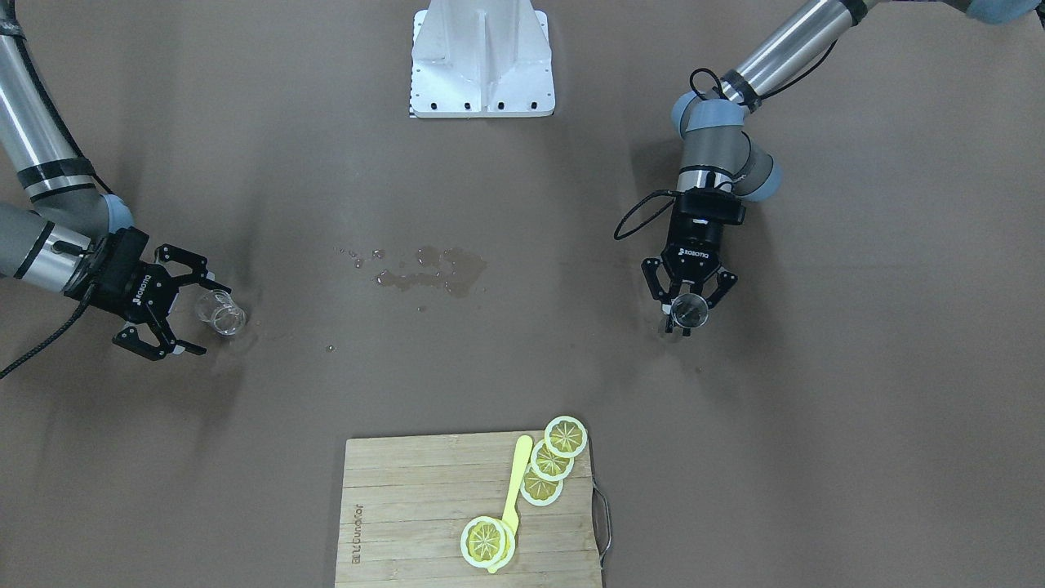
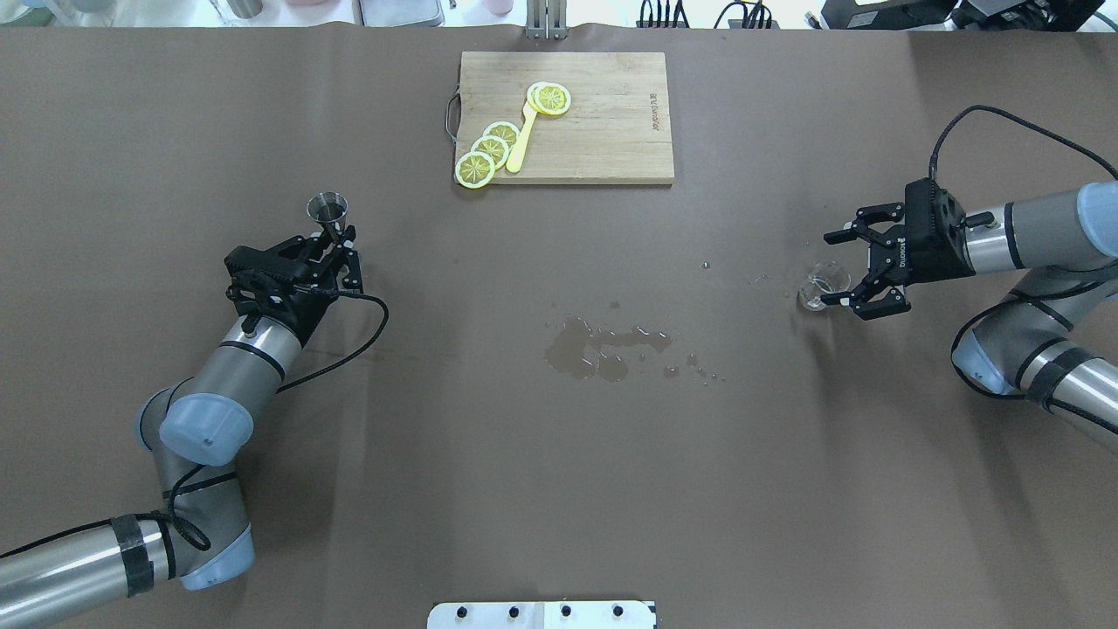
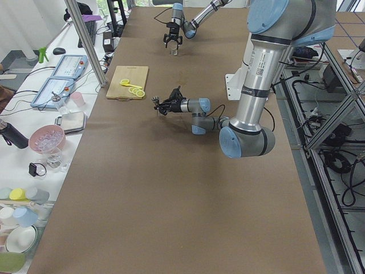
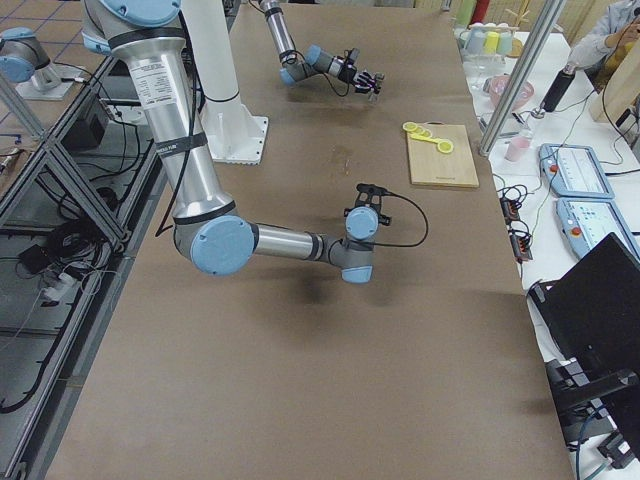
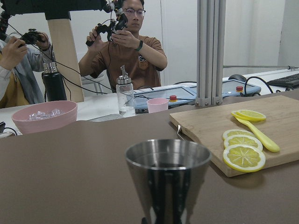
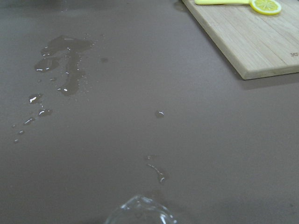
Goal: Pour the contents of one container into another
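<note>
Overhead exterior shows me the left gripper (image 2: 336, 238) closed on the narrow waist of the steel jigger (image 2: 327, 209), holding it upright with its dark mouth up, well to the left of the wet spill (image 2: 603, 342) on the brown table (image 2: 559, 489). My right gripper (image 2: 840, 269) is spread wide and grips nothing. The clear glass beaker (image 2: 824, 285) sits well to the right of the spill, right at the open fingertips, and I cannot tell whether a finger touches it. Beyond the spill lies the cutting board (image 2: 603, 131) with lemon slices (image 2: 489, 148).
</note>
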Tool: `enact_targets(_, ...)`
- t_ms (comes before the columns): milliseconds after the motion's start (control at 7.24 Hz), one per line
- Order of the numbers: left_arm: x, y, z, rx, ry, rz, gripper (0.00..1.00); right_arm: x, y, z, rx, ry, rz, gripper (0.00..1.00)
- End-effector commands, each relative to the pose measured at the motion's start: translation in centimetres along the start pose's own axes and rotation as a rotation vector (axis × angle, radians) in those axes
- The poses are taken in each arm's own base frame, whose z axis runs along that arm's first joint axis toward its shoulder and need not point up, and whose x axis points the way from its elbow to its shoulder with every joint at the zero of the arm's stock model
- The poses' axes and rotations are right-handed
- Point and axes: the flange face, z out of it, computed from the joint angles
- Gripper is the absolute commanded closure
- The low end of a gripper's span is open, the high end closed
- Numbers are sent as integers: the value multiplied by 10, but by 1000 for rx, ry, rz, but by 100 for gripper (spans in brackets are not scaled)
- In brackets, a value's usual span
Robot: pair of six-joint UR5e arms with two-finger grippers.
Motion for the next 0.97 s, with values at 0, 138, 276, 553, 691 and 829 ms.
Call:
enact_targets(0, 4, 3, -4, 3, 1, 0, 100, -3, -1, 1, 1, -17, 68, 1)
enact_targets(138, 4, 3, -4, 3, 1, 0, 100, -4, -4, 0, 5, -25, 98, 1)
enact_targets(276, 5, 3, -4, 2, 3, 0, 100, -4, -10, -2, 13, -28, 136, 1)
enact_targets(553, 5, 3, -4, 3, 1, 0, 100, 6, -15, -16, 17, -29, 163, 1)
enact_targets(691, 4, 2, -4, 9, -3, -1, 100, 20, -20, -34, 21, -19, 163, 1)
enact_targets(829, 4, 2, -4, 16, -6, -4, 100, 31, -22, -44, 23, -4, 167, 1)
